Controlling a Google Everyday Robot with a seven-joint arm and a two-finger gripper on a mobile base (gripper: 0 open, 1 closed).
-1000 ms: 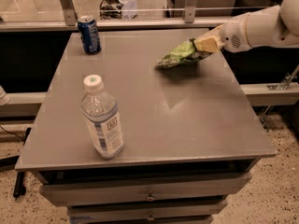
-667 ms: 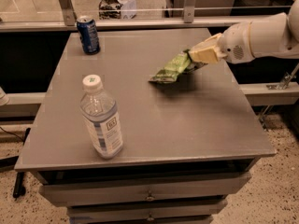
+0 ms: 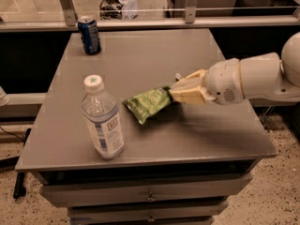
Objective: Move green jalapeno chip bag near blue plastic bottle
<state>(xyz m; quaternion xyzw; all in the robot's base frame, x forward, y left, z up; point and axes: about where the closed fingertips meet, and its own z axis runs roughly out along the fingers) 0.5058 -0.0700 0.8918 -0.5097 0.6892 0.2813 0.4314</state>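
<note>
Closed on the right end of the green jalapeno chip bag point(image 3: 149, 103), the cream-coloured claw point(image 3: 176, 92) reaches in from the right over the middle of the grey worktop point(image 3: 150, 55). Its fingers pinch the bag's edge between them. The bag hangs out to the left of the claw, tilted, with its far end dipping toward the surface. Whether that low tip touches the worktop cannot be told.

Just left of the bag's free end stands the blue plastic bottle point(image 3: 103, 125), upright near the front left part of the worktop, with a white cap and a pale label. A narrow gap separates bag and bottle; they do not touch.

Behind the claw, the white arm point(image 3: 253, 78) runs off the right edge of the view. A dark blue soda can point(image 3: 89, 35) stands upright at the back left corner, well apart from the bottle and the bag. Below the worktop's front edge are drawers point(image 3: 150, 198) with small knobs. A metal rail point(image 3: 187, 22) runs along behind the far edge.
</note>
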